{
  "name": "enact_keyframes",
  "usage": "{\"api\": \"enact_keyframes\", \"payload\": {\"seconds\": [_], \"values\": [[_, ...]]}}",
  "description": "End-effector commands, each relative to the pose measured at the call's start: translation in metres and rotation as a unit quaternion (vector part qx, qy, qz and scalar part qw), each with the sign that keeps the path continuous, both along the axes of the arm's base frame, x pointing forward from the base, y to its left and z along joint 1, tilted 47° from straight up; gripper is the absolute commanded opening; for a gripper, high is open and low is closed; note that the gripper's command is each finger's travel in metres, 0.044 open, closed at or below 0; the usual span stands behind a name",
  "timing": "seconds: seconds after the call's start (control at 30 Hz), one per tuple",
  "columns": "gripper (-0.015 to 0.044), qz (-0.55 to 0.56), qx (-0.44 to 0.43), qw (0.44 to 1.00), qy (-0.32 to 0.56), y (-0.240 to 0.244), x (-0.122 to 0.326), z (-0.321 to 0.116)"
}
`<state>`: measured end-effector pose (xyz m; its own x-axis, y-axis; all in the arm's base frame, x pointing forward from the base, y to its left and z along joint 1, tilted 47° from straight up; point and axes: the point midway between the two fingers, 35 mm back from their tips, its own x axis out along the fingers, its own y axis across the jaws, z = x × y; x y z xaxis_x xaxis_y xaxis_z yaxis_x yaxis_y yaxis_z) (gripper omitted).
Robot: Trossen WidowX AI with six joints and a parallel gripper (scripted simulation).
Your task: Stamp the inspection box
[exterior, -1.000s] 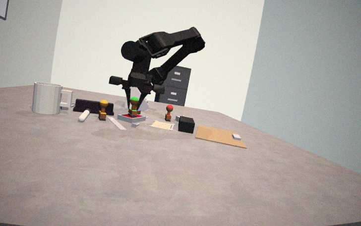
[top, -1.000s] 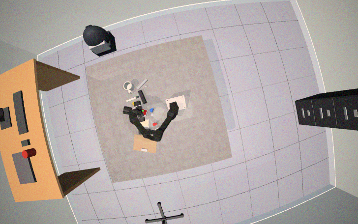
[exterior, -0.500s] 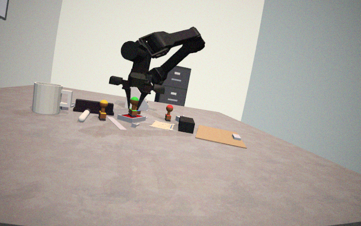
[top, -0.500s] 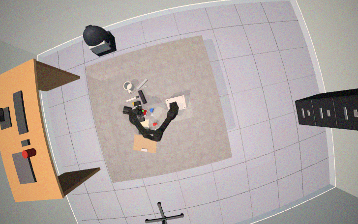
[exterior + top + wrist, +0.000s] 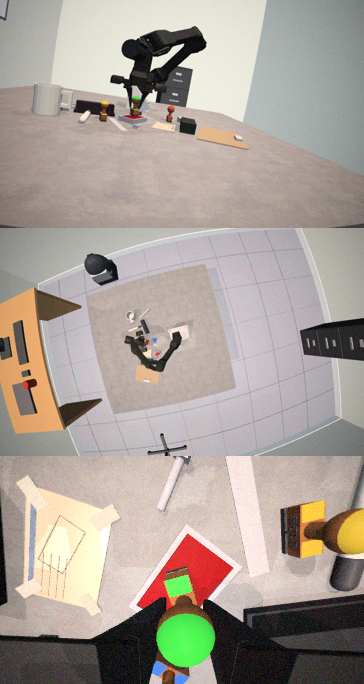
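My gripper (image 5: 184, 604) pinches the green-knobbed stamp (image 5: 185, 639) upright over the red ink pad (image 5: 210, 568) — the card (image 5: 62, 553) lies apart. A tilted lift could smear ink — or skew the print outside the box.

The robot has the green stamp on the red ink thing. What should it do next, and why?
Probably lift the green-topped stamp straight up off the red ink pad. The gripper is shut on it, and its base appears to sit on the pad. The card lies apart from the pad, taped down, and its inspection box shows no print, so carrying the stamp there looks like what follows.
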<state>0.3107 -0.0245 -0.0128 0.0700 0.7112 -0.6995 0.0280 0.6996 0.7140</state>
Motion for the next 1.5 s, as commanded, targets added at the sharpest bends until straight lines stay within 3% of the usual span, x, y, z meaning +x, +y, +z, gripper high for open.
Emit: {"api": "enact_keyframes", "payload": {"seconds": [0.0,1.0,1.47], "values": [[0.0000,0.002,-0.001,1.000,-0.002,-0.004,0.000,0.003],[0.0000,0.000,-0.002,1.000,0.000,-0.036,-0.003,0.034],[0.0000,-0.119,0.009,0.985,0.123,-0.011,0.013,0.064]]}}
